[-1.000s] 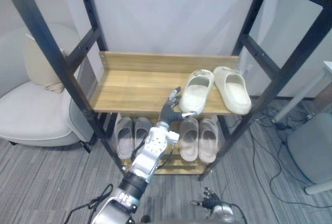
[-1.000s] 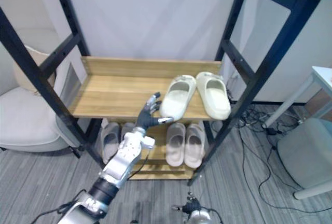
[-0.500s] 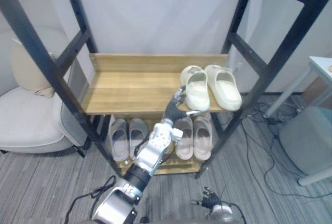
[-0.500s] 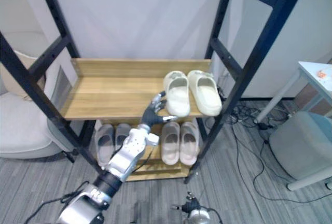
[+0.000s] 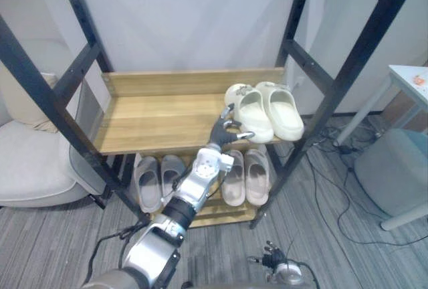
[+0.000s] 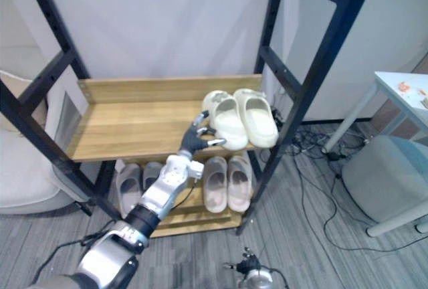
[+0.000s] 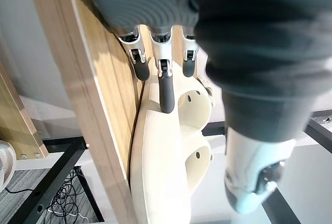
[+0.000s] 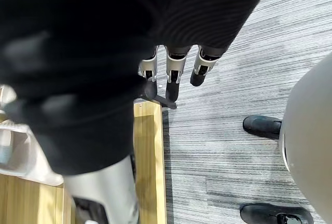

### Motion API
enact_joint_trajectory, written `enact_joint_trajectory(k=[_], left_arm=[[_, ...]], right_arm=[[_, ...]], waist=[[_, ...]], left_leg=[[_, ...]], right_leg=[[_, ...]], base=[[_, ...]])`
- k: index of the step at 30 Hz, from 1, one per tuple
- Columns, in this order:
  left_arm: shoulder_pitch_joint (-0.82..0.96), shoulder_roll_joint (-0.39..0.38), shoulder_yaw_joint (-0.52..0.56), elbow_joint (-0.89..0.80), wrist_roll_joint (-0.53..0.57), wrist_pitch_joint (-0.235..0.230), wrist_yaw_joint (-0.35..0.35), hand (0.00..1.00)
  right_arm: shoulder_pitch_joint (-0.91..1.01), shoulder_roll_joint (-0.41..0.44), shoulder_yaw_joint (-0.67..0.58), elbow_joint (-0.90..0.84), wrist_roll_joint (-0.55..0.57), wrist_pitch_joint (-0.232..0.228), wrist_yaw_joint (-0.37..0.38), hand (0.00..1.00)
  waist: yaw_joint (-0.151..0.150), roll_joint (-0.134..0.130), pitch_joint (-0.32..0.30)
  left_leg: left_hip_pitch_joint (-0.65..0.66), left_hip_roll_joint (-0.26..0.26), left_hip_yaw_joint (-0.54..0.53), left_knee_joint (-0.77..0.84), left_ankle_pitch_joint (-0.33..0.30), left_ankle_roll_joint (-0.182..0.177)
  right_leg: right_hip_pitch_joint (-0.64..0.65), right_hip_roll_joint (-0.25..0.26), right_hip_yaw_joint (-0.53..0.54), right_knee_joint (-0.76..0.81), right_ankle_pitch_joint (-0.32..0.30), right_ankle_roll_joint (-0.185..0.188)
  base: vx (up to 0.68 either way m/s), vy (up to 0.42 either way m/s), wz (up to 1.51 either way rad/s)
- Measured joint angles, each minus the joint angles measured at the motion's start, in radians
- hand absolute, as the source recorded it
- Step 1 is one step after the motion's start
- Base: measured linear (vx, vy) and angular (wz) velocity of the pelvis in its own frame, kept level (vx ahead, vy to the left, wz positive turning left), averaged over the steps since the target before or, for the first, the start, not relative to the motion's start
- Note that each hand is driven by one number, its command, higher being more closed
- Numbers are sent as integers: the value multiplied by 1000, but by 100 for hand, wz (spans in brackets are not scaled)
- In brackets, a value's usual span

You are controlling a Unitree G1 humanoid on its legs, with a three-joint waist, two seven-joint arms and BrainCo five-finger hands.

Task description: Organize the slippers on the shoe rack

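Two cream slippers lie side by side at the right end of the rack's upper wooden shelf (image 5: pixel 160 118): the left one (image 5: pixel 251 112) and the right one (image 5: pixel 281 108). My left hand (image 5: pixel 224 133) reaches up to the shelf's front edge, open. Its straight fingers (image 7: pixel 166 86) rest against the side of the left cream slipper (image 7: pixel 171 151), with the thumb apart. On the lower shelf stand a grey pair (image 5: pixel 159 176) and a beige pair (image 5: pixel 245 175). My right hand (image 5: pixel 271 260) hangs low over the floor, its fingers (image 8: pixel 174 73) relaxed and holding nothing.
Black uprights (image 5: pixel 334 81) frame the rack on both sides. A pale armchair (image 5: pixel 27 168) stands to the left. At the right are a grey stool (image 5: pixel 394 175) and a white table (image 5: pixel 411 78). Cables (image 5: pixel 334 188) lie on the floor by the rack's right leg.
The left cream slipper has swung from a slant with its heel at the front edge to slant the other way beside its mate. My left hand followed it to the right. The camera has shifted.
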Motion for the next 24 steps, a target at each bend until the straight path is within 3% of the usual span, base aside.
enact_joint_trajectory(k=[6, 16, 20, 21, 24], left_arm=[[4, 5, 9, -6, 2, 4, -2, 0], [171, 22, 0, -220, -30, 12, -47, 0], [251, 54, -55, -377, -80, 19, -72, 0], [264, 57, -85, -436, -88, 19, -80, 0], [284, 64, -159, -548, -129, -2, -130, 0]], right_arm=[[-9, -3, 0, 0, 0, 0, 0, 0], [-14, 0, 11, 0, -1, 2, 3, 0], [-10, 0, 36, 1, -1, 2, 4, 0], [-1, -3, 41, 1, -2, 1, 5, 0], [4, -2, 42, 4, -2, 1, 5, 0]], waist=[[-1, 10, -2], [-1, 17, 0], [13, 16, -1], [28, 17, -2], [45, 17, -3]], left_leg=[[0, 2, 1, 0, 0, 0], [13, 2, -28, 0, -1, -2], [13, 1, -54, 1, -1, -2], [10, 1, -57, 1, -1, -2], [-8, -2, -81, 1, 1, 1]], right_leg=[[0, 3, 1, 0, 0, 0], [29, 3, -30, 6, -6, 5], [40, 0, -55, 7, -15, -2], [39, 0, -57, 7, -16, -3], [38, -2, -81, 7, -17, -2]], base=[[0, 0, 0], [-2, -2, 8], [-22, -8, 18], [-19, -7, 16], [19, -7, 20]])
